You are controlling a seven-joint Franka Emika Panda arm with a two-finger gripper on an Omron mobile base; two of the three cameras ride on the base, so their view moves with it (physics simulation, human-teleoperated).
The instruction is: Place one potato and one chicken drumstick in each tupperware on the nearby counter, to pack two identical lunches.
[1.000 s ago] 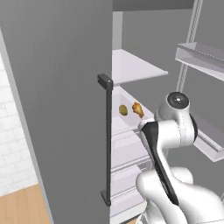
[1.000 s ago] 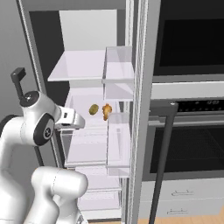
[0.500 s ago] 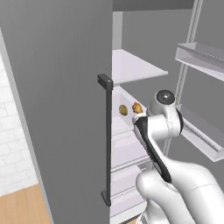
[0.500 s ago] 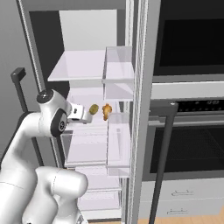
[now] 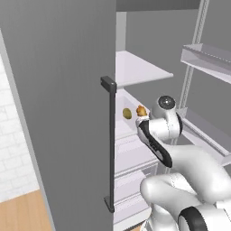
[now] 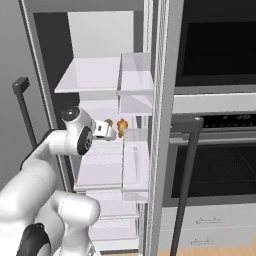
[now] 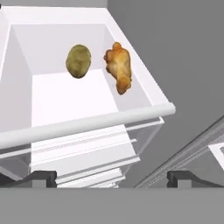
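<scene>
A brownish-green potato [image 7: 78, 61] and a golden chicken drumstick [image 7: 119, 70] lie side by side at the back of a white fridge shelf [image 7: 65, 103]. In the left base view the potato [image 5: 127, 113] and drumstick [image 5: 141, 110] sit just beyond my hand. My gripper [image 7: 112, 177] is open, its fingertips [image 7: 42, 176] wide apart with nothing between them, short of the shelf's front lip. From the right, the gripper [image 6: 103, 130] points at the drumstick [image 6: 122, 126]. The tupperware and the counter are out of view.
The open grey fridge door with its dark bar handle [image 5: 110, 149] stands close on the left. Door bins [image 5: 207, 58] hang on the right. More glass shelves [image 6: 95, 75] sit above and below. A built-in oven [image 6: 215, 170] flanks the fridge.
The arm has stretched further into the fridge, bringing the hand closer to the potato and drumstick. The gripper has stayed open.
</scene>
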